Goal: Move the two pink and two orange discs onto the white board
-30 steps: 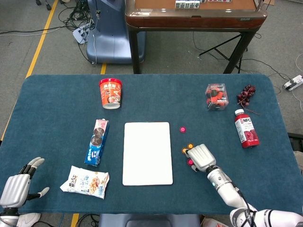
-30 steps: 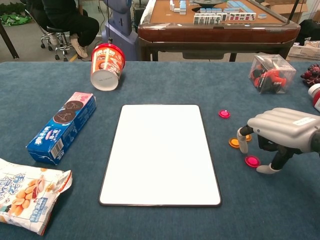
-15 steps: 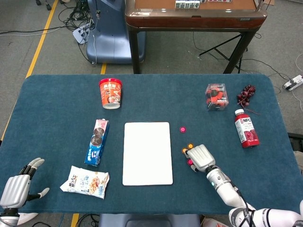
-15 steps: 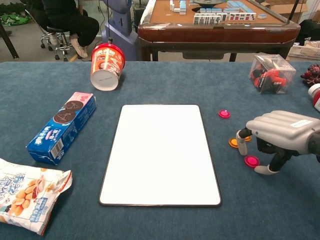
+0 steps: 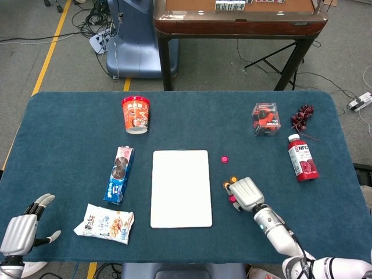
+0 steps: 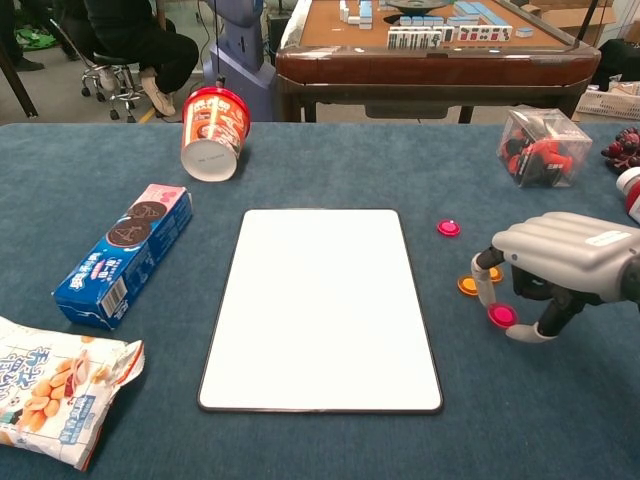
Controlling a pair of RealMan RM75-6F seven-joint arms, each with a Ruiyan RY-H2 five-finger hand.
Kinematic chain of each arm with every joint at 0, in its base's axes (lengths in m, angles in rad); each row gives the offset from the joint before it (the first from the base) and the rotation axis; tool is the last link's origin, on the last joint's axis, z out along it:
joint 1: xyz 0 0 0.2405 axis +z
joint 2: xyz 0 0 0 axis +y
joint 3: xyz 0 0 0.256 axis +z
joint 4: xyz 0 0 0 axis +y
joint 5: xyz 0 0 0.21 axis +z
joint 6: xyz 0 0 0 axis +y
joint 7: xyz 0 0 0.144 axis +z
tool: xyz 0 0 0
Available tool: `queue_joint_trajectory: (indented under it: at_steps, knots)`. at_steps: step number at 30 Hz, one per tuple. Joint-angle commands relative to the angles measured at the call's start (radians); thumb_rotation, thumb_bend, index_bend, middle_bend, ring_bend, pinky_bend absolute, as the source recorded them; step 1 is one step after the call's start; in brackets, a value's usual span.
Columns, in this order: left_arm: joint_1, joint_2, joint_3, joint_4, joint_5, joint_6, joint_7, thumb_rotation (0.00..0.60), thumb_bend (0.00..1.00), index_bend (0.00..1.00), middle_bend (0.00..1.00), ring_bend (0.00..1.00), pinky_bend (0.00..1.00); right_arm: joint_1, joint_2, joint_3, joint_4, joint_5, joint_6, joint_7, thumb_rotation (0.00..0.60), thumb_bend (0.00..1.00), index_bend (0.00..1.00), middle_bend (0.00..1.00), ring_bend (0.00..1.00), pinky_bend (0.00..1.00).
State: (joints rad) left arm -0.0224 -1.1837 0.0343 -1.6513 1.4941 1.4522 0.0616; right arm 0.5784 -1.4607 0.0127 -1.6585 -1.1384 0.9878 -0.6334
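From the head view we see the white board (image 5: pixel 181 188) with nothing on it, so none of the four discs is moved yet. The far pink disc (image 5: pixel 224 158) lies alone right of the board. Our right hand (image 5: pixel 246 193) covers the cluster of two orange discs (image 5: pixel 230 182) and a pink one. Our left hand (image 5: pixel 22 228) rests at the near left corner, fingers spread and holding nothing.

From the chest view the right hand's fingers (image 6: pixel 487 290) pinch the near pink disc (image 6: pixel 501 315), tilted against the thumb; whether it has left the cloth we cannot tell. Both orange discs sit on the table just beside it.
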Motion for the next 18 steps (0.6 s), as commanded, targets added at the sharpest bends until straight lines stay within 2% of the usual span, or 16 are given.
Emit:
queue_joint_trajectory:
  at_steps: [1,7,14,18]
  knots:
    - [0.0,0.001,-0.002,-0.002,-0.001,0.001,0.0,0.6,0.09,0.19,0.16,0.21,0.61,0.01,0.009,0.011,-0.028,-0.019,0.01,0.0,0.6,0.36,0.53,1.0,1.0,1.0]
    - [0.0,0.005,-0.003,-0.006,-0.001,0.002,0.0,0.6,0.09,0.19,0.16,0.21,0.61,0.051,-0.011,0.035,-0.077,-0.037,0.002,-0.032,0.6,0.36,0.53,1.0,1.0,1.0]
    - [0.002,0.011,-0.003,-0.005,-0.002,0.004,-0.006,0.6,0.09,0.2,0.16,0.21,0.61,0.098,-0.072,0.045,-0.083,-0.01,-0.028,-0.081,0.6,0.35,0.53,1.0,1.0,1.0]
    - [0.005,0.011,-0.001,-0.001,-0.003,0.004,-0.013,0.6,0.09,0.2,0.16,0.21,0.61,0.118,-0.104,0.042,-0.072,0.003,-0.038,-0.102,0.6,0.3,0.52,1.0,1.0,1.0]
